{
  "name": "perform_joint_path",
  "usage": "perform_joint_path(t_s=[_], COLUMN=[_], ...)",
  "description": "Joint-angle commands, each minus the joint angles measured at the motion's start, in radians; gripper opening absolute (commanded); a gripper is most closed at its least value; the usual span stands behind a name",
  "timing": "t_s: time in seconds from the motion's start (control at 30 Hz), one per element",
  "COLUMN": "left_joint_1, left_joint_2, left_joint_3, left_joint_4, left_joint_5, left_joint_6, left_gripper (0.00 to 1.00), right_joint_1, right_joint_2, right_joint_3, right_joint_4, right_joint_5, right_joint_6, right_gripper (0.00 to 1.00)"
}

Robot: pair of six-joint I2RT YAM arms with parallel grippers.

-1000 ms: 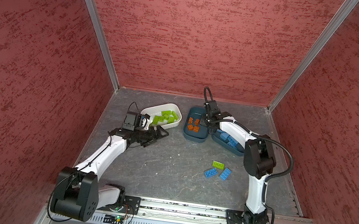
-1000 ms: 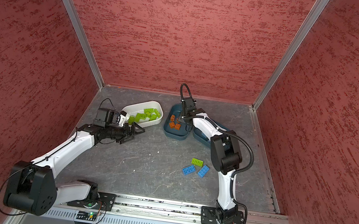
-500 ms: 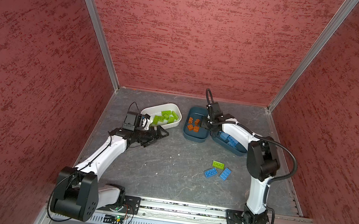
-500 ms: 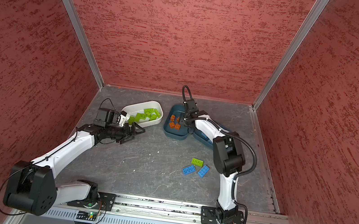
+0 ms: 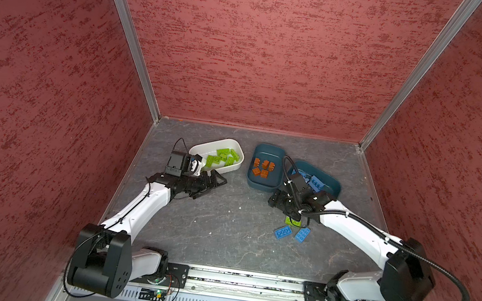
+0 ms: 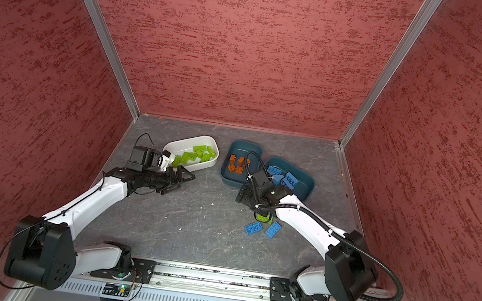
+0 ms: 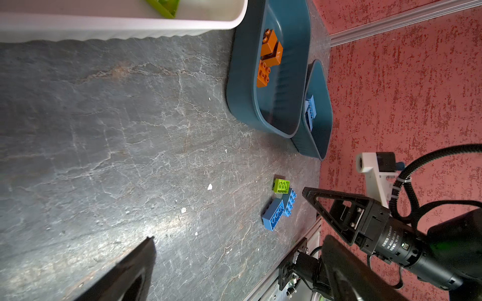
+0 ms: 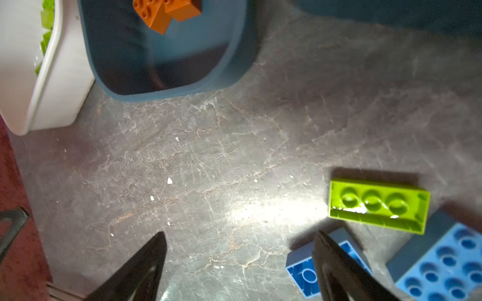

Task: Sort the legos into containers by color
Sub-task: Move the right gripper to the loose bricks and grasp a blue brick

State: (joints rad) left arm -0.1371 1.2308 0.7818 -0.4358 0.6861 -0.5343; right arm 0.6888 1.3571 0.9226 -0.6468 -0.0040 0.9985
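On the left, the left arm's wrist camera covers the near end of the white tub in both top views, and the lime green bricks inside overlap too much for a sure count, perhaps seven; further right, the right arm's cable and wrist cross the right-hand teal tub, hiding some of its light blue bricks, and the same arm covers most of the loose green brick. The right wrist view is blurred, and one finger there overlaps the left blue brick. Three tubs stand in a row at the back: the white tub, the middle teal tub with five orange-brown bricks, and touching it the right-hand teal tub, where about four blue ones show. Three bricks lie loose on the table before the teal tubs: the loose green brick, underside up, with the left blue brick and the right blue brick just beside it. The left gripper hovers just in front of the white tub, jaws wide apart and empty. The right gripper hangs over bare table just left of the loose bricks, jaws spread with nothing between them. White crumbs dot the grey surface; red textured walls enclose it, and a rail at the front carries both arms
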Motion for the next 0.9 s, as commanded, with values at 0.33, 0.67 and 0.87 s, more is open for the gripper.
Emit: perform_joint_path(t_s=[0.33, 0.67, 0.87], left_joint_1=[-0.006, 0.000, 0.001], left_joint_2=[0.011, 0.004, -0.003], left_joint_3=[-0.025, -0.028, -0.031], left_joint_4=[0.047, 0.037, 0.041], left_joint_5=[0.002, -0.002, -0.002], left_joint_6=[0.025, 0.039, 0.038], left_gripper=[1.00, 1.00, 1.00], right_joint_1=[0.120, 0.101, 0.103], right_joint_2=[-0.098, 0.036, 0.131], right_joint_3=[-0.251, -0.217, -0.140], right_joint_4=[0.032, 0.081, -0.030], right_joint_5=[0.067, 0.108, 0.149], right_joint_6=[0.567, 0.565, 0.489], right_gripper=[0.82, 0.65, 0.45])
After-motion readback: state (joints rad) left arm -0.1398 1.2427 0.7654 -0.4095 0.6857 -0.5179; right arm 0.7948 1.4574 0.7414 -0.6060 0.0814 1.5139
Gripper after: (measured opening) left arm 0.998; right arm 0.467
